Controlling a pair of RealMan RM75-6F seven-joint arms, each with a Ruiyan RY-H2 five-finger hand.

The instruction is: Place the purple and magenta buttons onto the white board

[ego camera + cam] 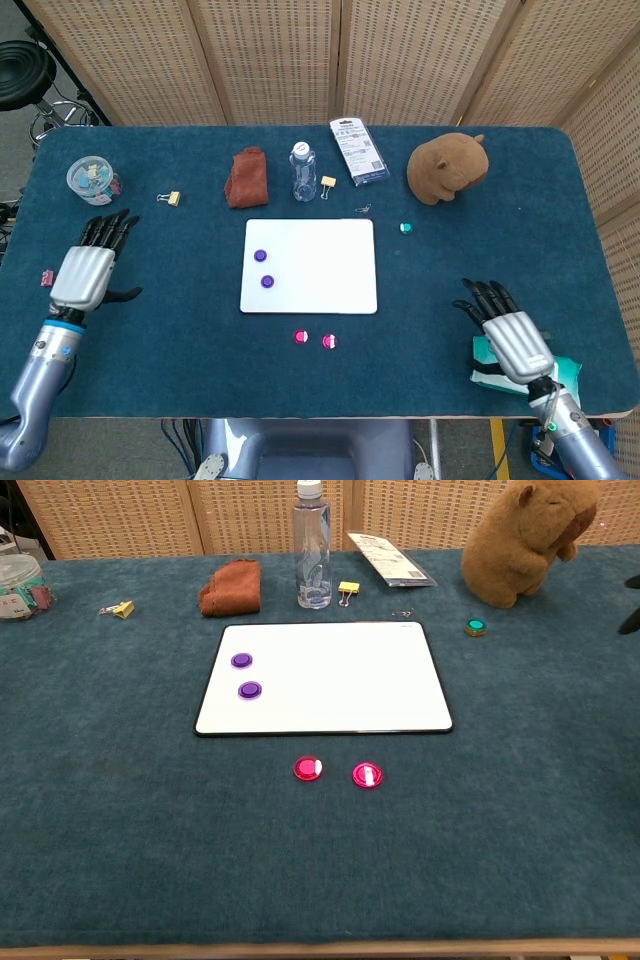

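Note:
Two purple buttons (260, 256) (267, 281) lie on the left part of the white board (325, 265); in the chest view they show as purple buttons (242, 660) (250, 690) on the board (340, 680). Two magenta buttons (301, 337) (329, 341) rest on the cloth just in front of the board, also seen as magenta buttons (308, 768) (367, 774). My left hand (85, 270) is open at the far left, well away from the board. My right hand (510, 335) is open at the front right, fingers spread, holding nothing.
A water bottle (303, 172), brown cloth (246, 177), packet (358, 150), yellow clips (328, 183) (169, 198) and a plush animal (447, 166) stand behind the board. A green button (405, 228) lies right of it. A wipes pack (525, 372) sits under my right hand; a jar (91, 181) stands far left.

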